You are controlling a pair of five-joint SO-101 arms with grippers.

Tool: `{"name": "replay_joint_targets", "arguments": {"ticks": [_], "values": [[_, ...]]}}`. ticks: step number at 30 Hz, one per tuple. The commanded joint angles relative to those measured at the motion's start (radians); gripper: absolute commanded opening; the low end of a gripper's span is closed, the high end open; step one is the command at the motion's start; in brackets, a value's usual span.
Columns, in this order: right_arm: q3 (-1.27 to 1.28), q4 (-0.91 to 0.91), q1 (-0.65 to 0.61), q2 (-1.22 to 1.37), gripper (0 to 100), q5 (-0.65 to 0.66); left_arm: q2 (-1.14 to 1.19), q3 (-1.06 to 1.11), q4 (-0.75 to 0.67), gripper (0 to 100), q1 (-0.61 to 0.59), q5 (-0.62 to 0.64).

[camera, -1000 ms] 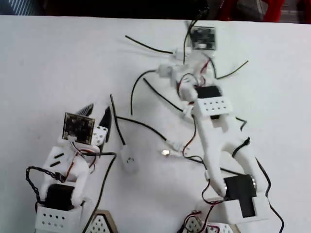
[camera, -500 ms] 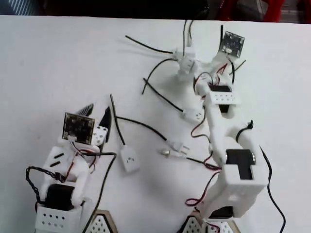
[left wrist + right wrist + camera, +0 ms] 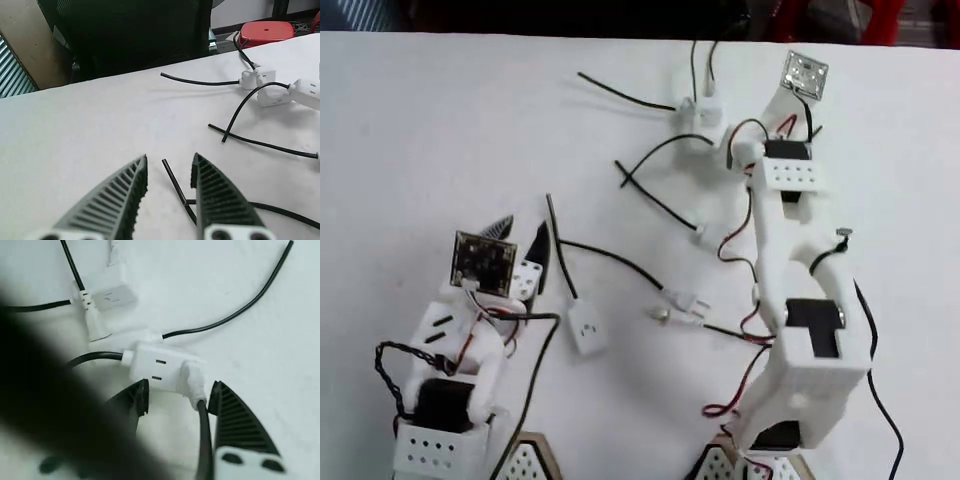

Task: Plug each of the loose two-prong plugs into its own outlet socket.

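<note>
My right gripper [image 3: 180, 390] is open at the far side of the table, its fingers on either side of a white plug [image 3: 192, 380] with a black cable. That plug lies against a white outlet socket [image 3: 160, 371] with two slots facing up. A second socket [image 3: 114, 297] and plug [image 3: 95, 326] lie just beyond. From above, the right gripper [image 3: 728, 152] is near the far socket [image 3: 700, 110]. A loose two-prong plug [image 3: 686, 300] and another socket [image 3: 586, 326] lie mid-table. My left gripper [image 3: 169, 162] is open low over a black cable end [image 3: 175, 187].
Black cables [image 3: 650, 195] loop across the middle of the table. A small white socket [image 3: 704, 237] sits partly under the right arm [image 3: 790, 260]. The left arm [image 3: 460, 330] stands at the near left. Bare white table [image 3: 440, 130] lies at the far left.
The right arm has swung right and stretched toward the far edge, its wrist camera ending farther right. The far socket and its cables shifted with it. The left arm stayed still.
</note>
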Motion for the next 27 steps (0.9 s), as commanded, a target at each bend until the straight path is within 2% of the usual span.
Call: {"name": "replay_joint_targets", "arguments": {"ticks": [1, 7, 16, 22, 24, 27], "values": [[-0.048, 0.133, -0.005, -0.150, 19.0, 0.103, -0.012, -0.003, -0.002, 15, 0.007, 0.002], [-0.048, 0.366, -0.094, -0.283, 19.0, 0.218, -0.012, -0.003, -0.002, 15, 0.007, 0.002], [-0.038, 0.710, -0.214, -0.325, 19.0, 0.245, -0.012, -0.003, 0.003, 15, 0.007, 0.002], [0.190, 0.723, -0.249, -0.395, 19.0, 0.508, -0.012, -0.003, 0.003, 15, 0.007, 0.002], [0.278, 0.690, -0.251, -0.444, 19.0, 0.522, -0.012, -0.002, 0.003, 15, 0.007, 0.002], [0.404, 0.615, -0.252, -0.495, 19.0, 0.471, -0.012, -0.002, 0.002, 15, 0.007, 0.002]]}}
